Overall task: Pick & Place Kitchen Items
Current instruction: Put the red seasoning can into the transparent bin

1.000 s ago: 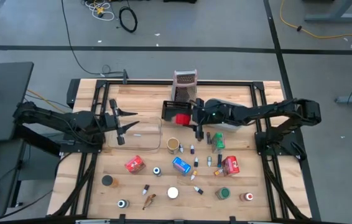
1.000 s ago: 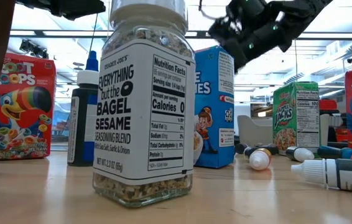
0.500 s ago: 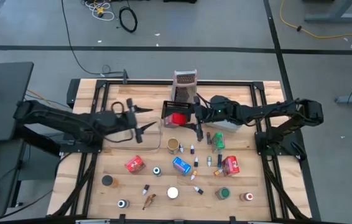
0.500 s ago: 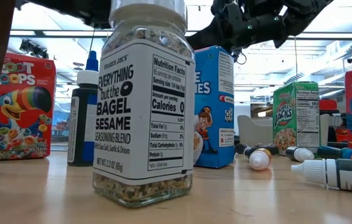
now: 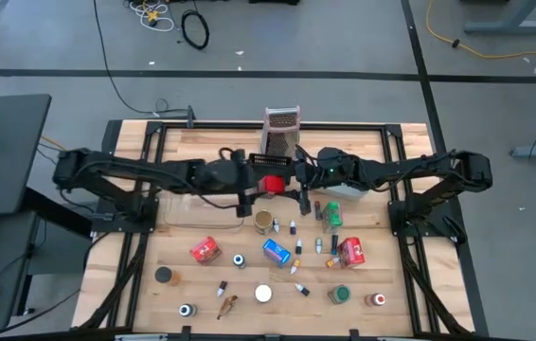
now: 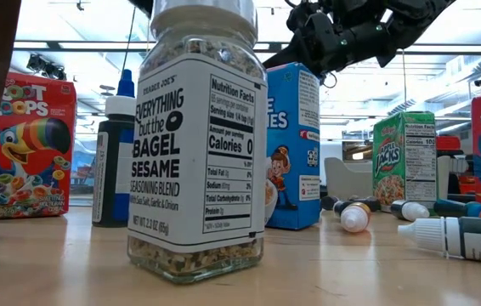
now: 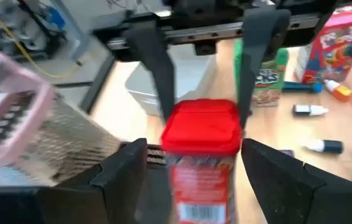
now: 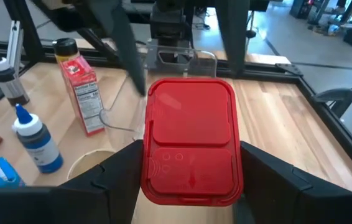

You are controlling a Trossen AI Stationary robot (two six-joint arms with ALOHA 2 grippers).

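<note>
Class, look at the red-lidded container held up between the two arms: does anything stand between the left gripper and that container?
Nothing visible does. The red-lidded container sits between the right gripper's jaws, and the left gripper faces it with open jaws on either side of it. The box grater stands off to one side, behind the black mesh basket.

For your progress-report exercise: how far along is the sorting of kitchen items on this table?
Done: nothing is clearly stowed yet. In hand: the right gripper appears to clamp a red-lidded plastic container at the black mesh basket, with the open left gripper straddling it. Left: the red packet, blue packet, green-lidded jar and many small bottles lie loose on the wooden table.
</note>
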